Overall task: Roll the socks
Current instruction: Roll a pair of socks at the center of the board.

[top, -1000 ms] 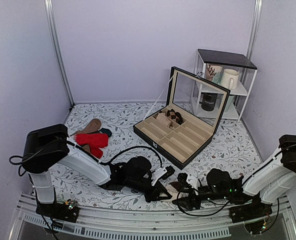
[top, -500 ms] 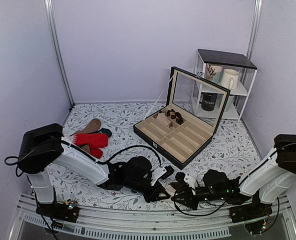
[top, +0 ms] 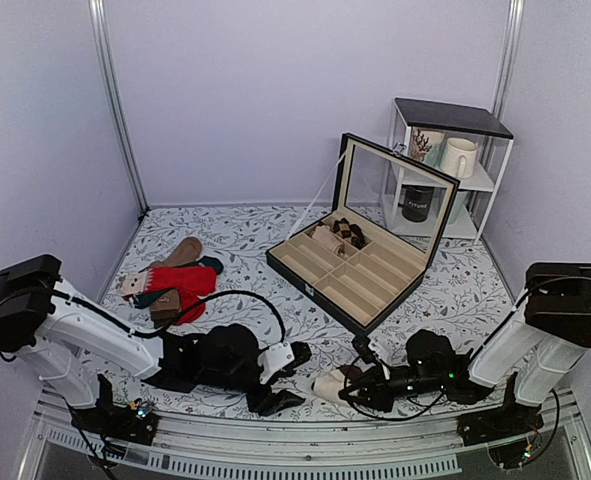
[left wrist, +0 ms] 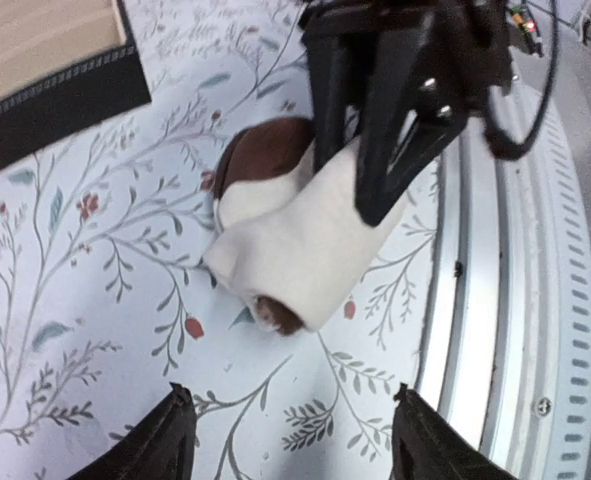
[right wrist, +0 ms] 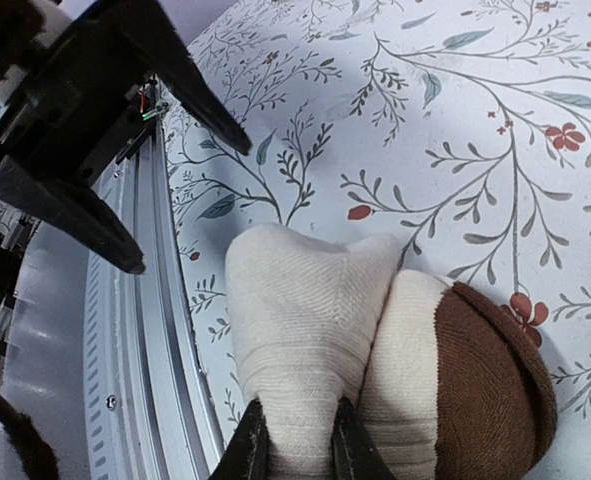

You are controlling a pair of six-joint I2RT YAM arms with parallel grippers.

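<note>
Since a second earlier, the left arm had swung back toward its own side. Its left claw [left wrist: 295, 442] had let go of the roll and stood spread, fingers apart and empty, low over the table [top: 225, 240] just short of the bundle. The right claw [right wrist: 295, 445] had meanwhile closed and was pinching the cream end of the socks [left wrist: 295, 250].

Nearest the arms, the socks lay as a short, fat roll on the flowered table, close beside the metal rail [left wrist: 495, 300] at its front edge. The dark brown end bulged out on the side away from the rail. Farther back on the left lay the red socks [top: 187, 283], with the tan and teal socks [top: 180, 252] behind them. The open compartment case [top: 360, 280] sat mid-table, and the wire shelf [top: 453, 120] with its mugs stood in the far corner.

The roll appeared loose, with nothing tucked over it. With only one claw nipping a fold of its outer layer, it could spring open as soon as that grip eased. A drag or nudge toward the rail might also tip it off the table.
</note>
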